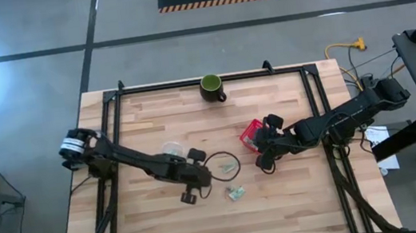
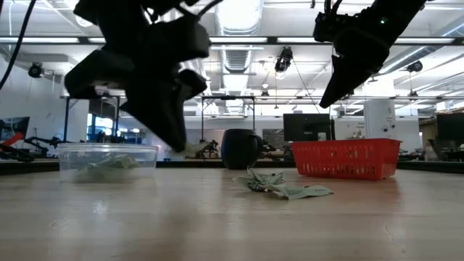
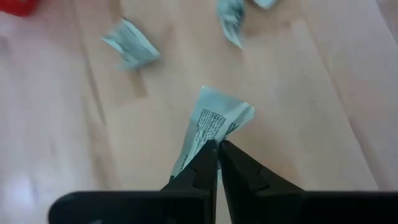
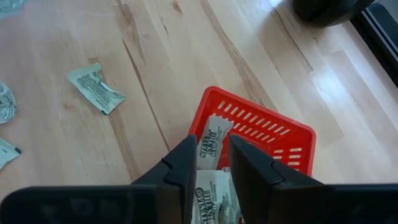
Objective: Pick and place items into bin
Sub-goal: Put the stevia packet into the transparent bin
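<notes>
My left gripper (image 3: 217, 148) is shut on one pale green-and-white packet (image 3: 214, 118), a little above the wooden table near its middle (image 1: 200, 180). More packets lie flat on the wood (image 1: 237, 193) (image 2: 286, 187) (image 3: 130, 43). My right gripper (image 4: 212, 155) hangs nearly shut over the near side of the red bin (image 4: 261, 127) (image 1: 252, 133). Through the gap between its fingers I see white packets (image 4: 211, 140) lying inside the bin. My left gripper pinches one end of the packet (image 3: 209, 138) between its two fingertips. The fingers slant down from above, coming from the table's left side. The rest of the packet sticks out past the fingertips, clear of the table (image 2: 196, 148).
A dark green mug (image 1: 212, 88) stands at the far edge. A clear plastic tub (image 2: 107, 161) (image 1: 170, 148) with packets in it sits left of centre. A thin dark cable loops out from my left gripper. Bare wood stretches along the near edge.
</notes>
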You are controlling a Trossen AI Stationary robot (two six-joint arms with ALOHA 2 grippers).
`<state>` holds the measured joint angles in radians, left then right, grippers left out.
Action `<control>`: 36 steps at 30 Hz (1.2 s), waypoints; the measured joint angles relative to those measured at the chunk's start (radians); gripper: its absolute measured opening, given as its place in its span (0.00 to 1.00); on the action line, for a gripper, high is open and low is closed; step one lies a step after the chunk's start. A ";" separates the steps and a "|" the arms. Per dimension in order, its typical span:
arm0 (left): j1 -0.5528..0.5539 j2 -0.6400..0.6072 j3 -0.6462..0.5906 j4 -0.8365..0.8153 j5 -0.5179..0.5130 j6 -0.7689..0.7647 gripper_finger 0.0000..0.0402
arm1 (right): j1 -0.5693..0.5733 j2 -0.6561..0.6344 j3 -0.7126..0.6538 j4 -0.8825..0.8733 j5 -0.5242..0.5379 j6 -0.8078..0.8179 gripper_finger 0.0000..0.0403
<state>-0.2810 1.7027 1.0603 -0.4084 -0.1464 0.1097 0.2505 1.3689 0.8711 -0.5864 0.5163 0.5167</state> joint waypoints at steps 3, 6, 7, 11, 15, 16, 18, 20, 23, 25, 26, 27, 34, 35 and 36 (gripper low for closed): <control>0.000 -0.022 0.009 -0.002 -0.038 0.000 0.00 | 0.000 0.000 0.000 0.000 0.000 0.000 0.21; 0.002 -0.056 0.014 -0.012 -0.081 0.000 0.00 | 0.000 0.000 0.000 0.000 0.000 0.000 0.22; 0.003 -0.067 0.018 -0.025 -0.099 0.000 0.00 | 0.000 0.000 0.000 0.000 0.000 0.000 0.22; 0.009 -0.126 0.027 -0.100 -0.198 -0.016 0.00 | 0.000 0.000 -0.002 0.001 0.000 0.000 0.21; 0.023 -0.192 0.028 -0.177 -0.274 -0.070 0.00 | 0.000 0.000 -0.002 0.001 0.000 -0.001 0.20; 0.028 -0.208 0.028 -0.191 -0.286 -0.080 0.00 | 0.000 0.000 -0.002 0.000 0.000 -0.001 0.19; 0.039 -0.234 0.027 -0.234 -0.306 -0.103 0.00 | 0.000 0.000 -0.002 0.000 0.000 -0.002 0.19; 0.050 -0.258 0.024 -0.287 -0.312 -0.127 0.00 | 0.000 0.000 -0.002 0.001 0.000 -0.005 0.18; 0.067 -0.283 0.020 -0.373 -0.314 -0.164 0.00 | 0.000 0.000 -0.002 0.001 0.001 -0.006 0.18; 0.078 -0.287 0.019 -0.439 -0.313 -0.203 0.00 | 0.000 0.000 -0.002 0.000 0.000 -0.005 0.18; 0.082 -0.289 0.017 -0.473 -0.312 -0.221 0.00 | 0.000 0.000 -0.002 0.001 0.000 -0.006 0.18; 0.086 -0.291 0.015 -0.499 -0.312 -0.238 0.00 | 0.000 0.000 -0.002 0.000 0.001 -0.005 0.18; 0.092 -0.292 -0.022 -0.521 -0.280 -0.307 0.00 | 0.000 0.000 -0.002 0.001 0.001 -0.005 0.18; 0.092 -0.291 -0.032 -0.520 -0.272 -0.318 0.00 | 0.000 0.000 -0.002 0.002 0.001 -0.005 0.18; 0.094 -0.291 -0.041 -0.521 -0.267 -0.334 0.00 | 0.000 0.000 -0.002 0.002 0.001 -0.005 0.18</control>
<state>-0.1872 1.4120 1.0190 -0.9294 -0.4135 -0.2248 0.2504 1.3689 0.8688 -0.5846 0.5171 0.5121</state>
